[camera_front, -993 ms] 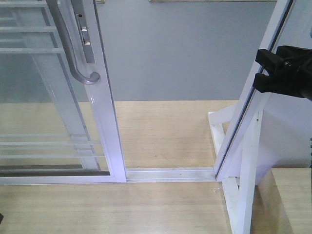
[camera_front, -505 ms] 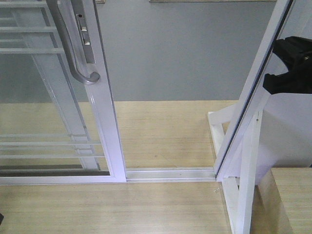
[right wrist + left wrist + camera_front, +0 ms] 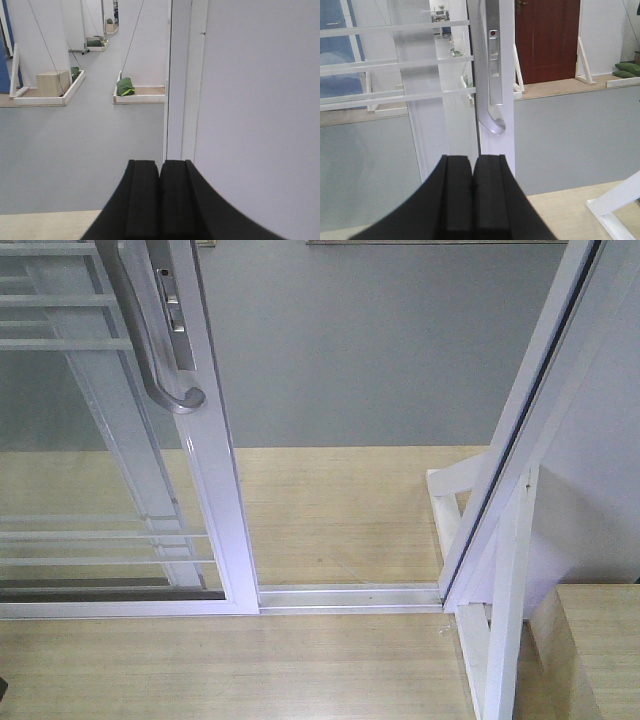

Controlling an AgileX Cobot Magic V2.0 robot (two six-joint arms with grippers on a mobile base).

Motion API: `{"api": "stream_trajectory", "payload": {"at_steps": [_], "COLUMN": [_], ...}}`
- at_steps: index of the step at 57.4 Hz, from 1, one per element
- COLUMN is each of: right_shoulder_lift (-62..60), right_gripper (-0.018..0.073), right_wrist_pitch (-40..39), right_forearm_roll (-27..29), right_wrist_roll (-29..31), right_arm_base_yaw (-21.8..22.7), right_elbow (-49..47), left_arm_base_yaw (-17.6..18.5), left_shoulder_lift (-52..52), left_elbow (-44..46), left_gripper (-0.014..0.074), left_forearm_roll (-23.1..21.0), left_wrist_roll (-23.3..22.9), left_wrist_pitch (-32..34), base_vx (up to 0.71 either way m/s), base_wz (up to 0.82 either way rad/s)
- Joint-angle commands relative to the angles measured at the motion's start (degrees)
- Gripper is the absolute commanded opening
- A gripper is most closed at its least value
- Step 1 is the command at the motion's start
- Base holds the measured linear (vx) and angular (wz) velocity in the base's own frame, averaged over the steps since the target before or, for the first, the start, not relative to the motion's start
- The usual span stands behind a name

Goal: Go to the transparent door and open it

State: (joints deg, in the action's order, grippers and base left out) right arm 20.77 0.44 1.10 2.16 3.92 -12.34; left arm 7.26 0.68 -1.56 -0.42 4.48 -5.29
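Glass transparent door point(image 3: 110, 460) carries a curved grey metal handle point(image 3: 150, 350).

**Both hands closed, held level**

The left hand point(image 3: 474, 200) has its two black fingers point(image 3: 457, 195) pressed flat together, nothing between them, pointing straight ahead. The right hand point(image 3: 160, 200) matches it, fingers point(image 3: 142, 197) sealed along a thin seam. Only a small tip of the left arm appears in the front-facing view.

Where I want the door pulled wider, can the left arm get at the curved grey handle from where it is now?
Probably yes. In the left wrist view the left gripper, jaws shut, points straight at the handle on the transparent door, with nothing between them. It would have to open first.
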Motion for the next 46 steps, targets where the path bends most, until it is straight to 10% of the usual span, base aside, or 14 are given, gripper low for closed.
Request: {"api": "stream_trajectory", "payload": {"at_steps": [1, 46], "right_shoulder_lift": [-4.92, -21.91], "right_gripper": [-0.0005, -0.0005], "right_wrist_pitch": [-4.59, -1.08], "right_forearm_roll": [-1.43, -1.10], "right_wrist_roll": [0.61, 2.76], "right_arm_base_yaw": [0.67, 0.48], "right_elbow": [3.35, 14.86], "left_arm_base_yaw": [0.00, 0.00], "left_shoulder_lift": [0.64, 0.64], "left_elbow": [-1.29, -1.29], "left_gripper": [-0.0005, -0.0005], "left_forearm_roll": [-0.22, -0.22], "left_wrist_roll": [-0.38, -0.38], "left_wrist_pitch": [4.60, 4.53], "base_vx": [0.00, 0.00], "base_wz": [0.00, 0.00]}}
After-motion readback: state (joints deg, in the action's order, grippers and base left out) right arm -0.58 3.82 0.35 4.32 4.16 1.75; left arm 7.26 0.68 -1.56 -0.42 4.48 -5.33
